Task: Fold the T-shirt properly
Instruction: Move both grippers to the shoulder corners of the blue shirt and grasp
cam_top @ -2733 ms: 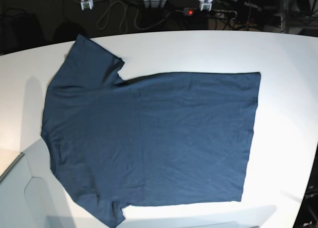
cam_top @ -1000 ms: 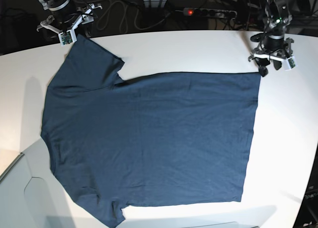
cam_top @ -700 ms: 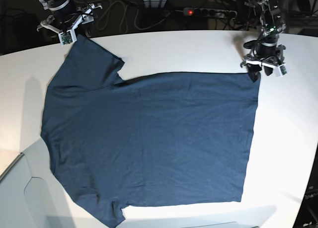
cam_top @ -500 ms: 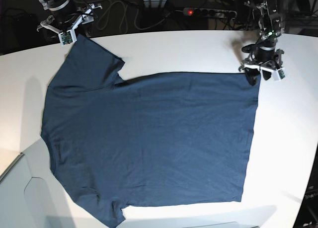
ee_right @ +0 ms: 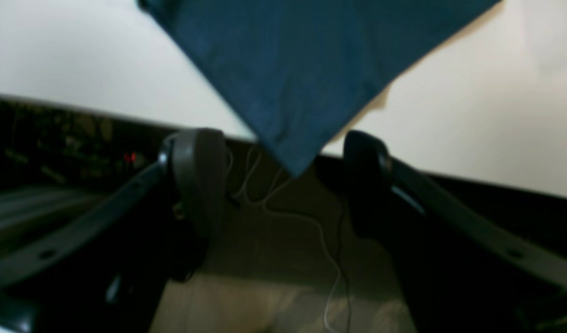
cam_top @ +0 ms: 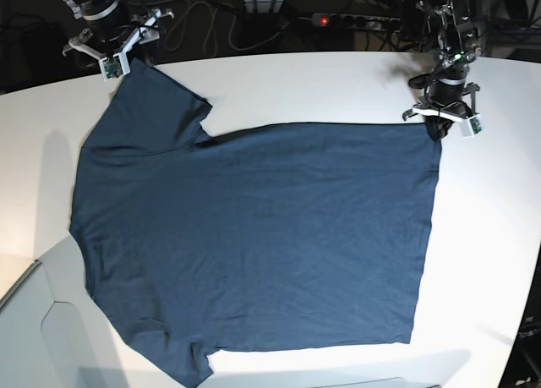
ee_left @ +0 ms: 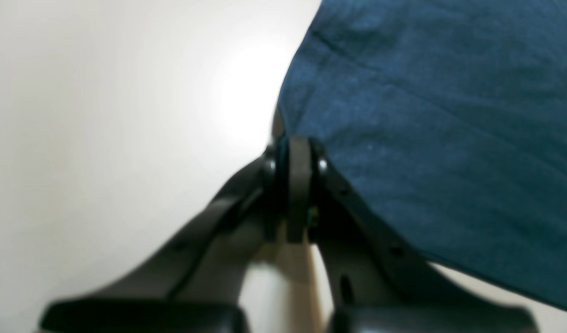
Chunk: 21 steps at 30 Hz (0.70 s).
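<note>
Left end effector (ee_left: 298, 194) is clenched on the T-shirt (cam_top: 254, 244) hem corner; right end effector (ee_right: 283, 180) gapes around the sleeve tip on the counter (cam_top: 338, 84).

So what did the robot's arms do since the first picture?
Both arms came in. The left gripper moved onto the dark navy-blue cotton T-shirt's far hem corner and shut on it. The right gripper stays open around the sleeve tip. The shirt still lies flat on the white table.

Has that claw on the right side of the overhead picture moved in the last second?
Yes. The left gripper slid leftward along the table onto the T-shirt hem corner and now pinches it.
</note>
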{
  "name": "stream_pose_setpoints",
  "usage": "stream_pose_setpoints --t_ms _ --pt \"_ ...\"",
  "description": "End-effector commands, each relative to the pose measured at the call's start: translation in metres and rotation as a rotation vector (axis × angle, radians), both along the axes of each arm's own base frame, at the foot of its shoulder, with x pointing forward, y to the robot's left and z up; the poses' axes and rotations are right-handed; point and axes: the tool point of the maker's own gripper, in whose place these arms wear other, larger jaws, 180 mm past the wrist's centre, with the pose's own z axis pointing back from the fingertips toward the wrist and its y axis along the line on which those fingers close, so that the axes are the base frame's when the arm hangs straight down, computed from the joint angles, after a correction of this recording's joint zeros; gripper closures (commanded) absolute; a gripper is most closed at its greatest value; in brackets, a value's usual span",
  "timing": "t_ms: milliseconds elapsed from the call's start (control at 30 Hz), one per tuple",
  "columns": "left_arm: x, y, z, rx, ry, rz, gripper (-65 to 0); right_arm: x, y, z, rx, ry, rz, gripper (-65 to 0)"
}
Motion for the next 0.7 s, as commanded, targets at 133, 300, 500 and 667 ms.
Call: stream_pose_setpoints --t_ms 133,300,500,667 --pt "-0.002 0.002 0.004 0.006 0.001 -0.008 0.0 0.020 0.000 0.012 0.002 -0.070 0.010 -38.5" --pt "-0.003 0.003 0.003 0.012 0.006 -0.008 0.0 0.029 0.004 -0.005 0.016 -0.056 0.010 -38.5" --pt "-0.003 0.001 0.002 0.006 0.006 -0.006 0.0 0.028 0.003 -0.049 0.026 0.031 -0.003 -38.5" --pt "-0.009 0.002 0.000 0.011 0.018 -0.008 0.0 0.023 -0.002 -0.065 0.024 0.070 -0.034 -38.5"
